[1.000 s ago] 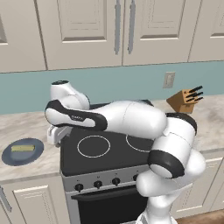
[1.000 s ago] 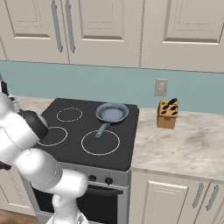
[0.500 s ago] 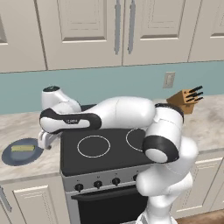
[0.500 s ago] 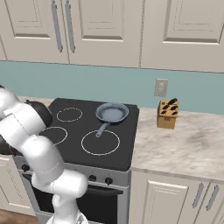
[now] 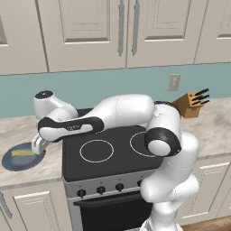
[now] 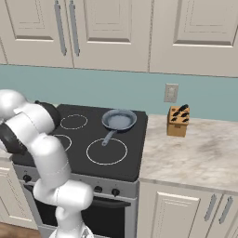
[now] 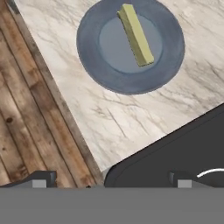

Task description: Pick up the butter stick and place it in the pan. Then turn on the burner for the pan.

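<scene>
My gripper (image 7: pixel 109 180) hangs over the counter edge with jaws spread wide and nothing between them; the two dark fingertips (image 7: pixel 43 178) stand well apart at 6 o'clock of the hand view.

Butter stick (image 7: pixel 136 34): a pale yellow-green block, long and narrow, square-edged, top face lighter than its side. It lies flat on a dark-blue round plate (image 7: pixel 89 52), crossing the plate's lighter centre on a slant from 11 o'clock towards 5 o'clock. From the hand view it sits up at 12 to 1 o'clock, well apart from my fingertips.

The plate rests on the marbled counter (image 7: pixel 131 118). Wooden floor (image 7: pixel 26 127) runs along 9 o'clock; a corner of the black stovetop (image 7: pixel 175 153) comes in at 5 o'clock, with a piece of white ring on it.

In the left base view the butter stick (image 5: pixel 22 153) shows as a small yellow bar on the plate (image 5: pixel 11 161), at 9 o'clock of the stove, with my hand just beside the plate's rim.

Pan (image 6: pixel 119 121): grey-blue, round, shallow, on the back of the stovetop (image 6: pixel 135 148), dark handle pointing to 7 o'clock. A knife block (image 6: pixel 178 121) stands on the counter at 3 o'clock of the pan.
</scene>
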Controlling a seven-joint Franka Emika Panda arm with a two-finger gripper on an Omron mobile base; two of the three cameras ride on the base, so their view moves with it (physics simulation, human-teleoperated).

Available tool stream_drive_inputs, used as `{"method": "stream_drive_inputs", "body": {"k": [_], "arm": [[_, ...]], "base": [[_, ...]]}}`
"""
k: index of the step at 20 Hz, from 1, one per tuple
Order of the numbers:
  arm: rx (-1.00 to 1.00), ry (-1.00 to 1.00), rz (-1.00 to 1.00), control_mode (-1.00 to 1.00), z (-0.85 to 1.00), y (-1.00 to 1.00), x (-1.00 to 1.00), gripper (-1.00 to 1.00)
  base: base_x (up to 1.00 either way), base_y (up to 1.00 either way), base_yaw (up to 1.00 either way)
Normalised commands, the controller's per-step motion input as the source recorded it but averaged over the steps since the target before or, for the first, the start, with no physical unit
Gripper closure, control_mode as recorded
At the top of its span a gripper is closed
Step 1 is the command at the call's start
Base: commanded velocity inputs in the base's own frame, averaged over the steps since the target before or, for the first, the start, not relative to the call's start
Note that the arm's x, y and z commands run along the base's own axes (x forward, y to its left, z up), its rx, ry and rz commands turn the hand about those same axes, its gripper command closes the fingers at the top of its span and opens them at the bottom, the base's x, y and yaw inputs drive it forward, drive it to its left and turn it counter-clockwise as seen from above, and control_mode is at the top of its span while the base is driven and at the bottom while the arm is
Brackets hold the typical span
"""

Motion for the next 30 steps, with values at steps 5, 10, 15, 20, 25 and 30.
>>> {"method": "stream_drive_inputs", "body": {"k": [5, 10, 15, 20, 25, 30], "arm": [[0.00, 0.00, 0.00, -1.00, -0.14, 0.21, 0.13, -1.00], [0.00, 0.00, 0.00, -1.00, -0.13, 0.23, 0.05, -1.00], [0.00, 0.00, 0.00, -1.00, -0.18, 0.22, 0.14, -1.00], [0.00, 0.00, 0.00, -1.00, -0.20, 0.15, 0.17, -1.00], [0.00, 0.00, 0.00, -1.00, -0.16, 0.04, 0.21, -1.00], [0.01, 0.04, 0.00, -1.00, -0.21, 0.00, 0.29, -1.00]], "base": [[0.00, 0.00, 0.00], [0.00, 0.00, 0.00], [0.00, 0.00, 0.00], [0.00, 0.00, 0.00], [0.00, 0.00, 0.00], [0.00, 0.00, 0.00]]}}
